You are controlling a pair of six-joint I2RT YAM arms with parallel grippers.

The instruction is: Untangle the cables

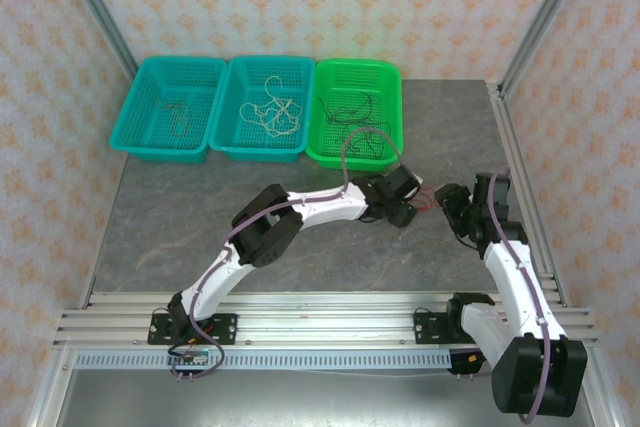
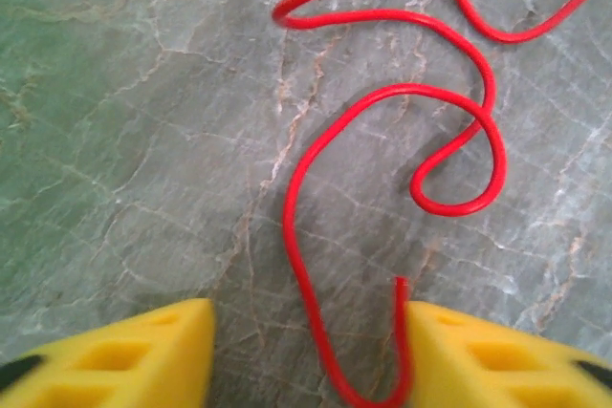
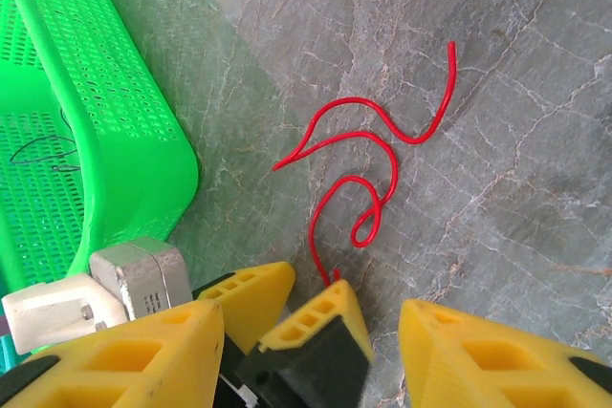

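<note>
Left jaws straddle the lone red cable; right jaws stand open next to it.

Left to right: left teal basket holds thin wires, colour too faint to tell. Middle teal basket holds the white cables, and green basket the black cables, so this looks like a sort by colour. The red cable lies on the tabletop just in front of the green basket, looped but crossing no other strand. The left gripper sits low over it with jaws spread, and a U-bend of the cable lies between them, apparently lined up for a pinch. The right gripper faces it from just beside, jaws spread and holding nothing, likely there to take the far end.
</note>
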